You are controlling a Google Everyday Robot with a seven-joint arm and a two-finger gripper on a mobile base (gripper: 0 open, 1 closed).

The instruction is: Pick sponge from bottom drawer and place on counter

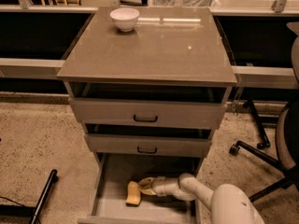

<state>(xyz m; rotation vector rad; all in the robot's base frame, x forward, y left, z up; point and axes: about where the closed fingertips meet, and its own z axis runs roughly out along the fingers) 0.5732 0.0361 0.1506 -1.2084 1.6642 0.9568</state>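
Your gripper [146, 186] is at the sponge [133, 194] in the bottom drawer [113, 186], below the counter's [154, 45] front edge. I cannot tell its grip, and lifting and placing remain.

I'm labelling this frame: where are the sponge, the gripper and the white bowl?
sponge [132, 196]: camera view, middle of its yellow body.
gripper [144, 185]: camera view, its tip, inside the bottom drawer [110, 186].
white bowl [124, 18]: camera view, its outer wall, on the counter [163, 50].
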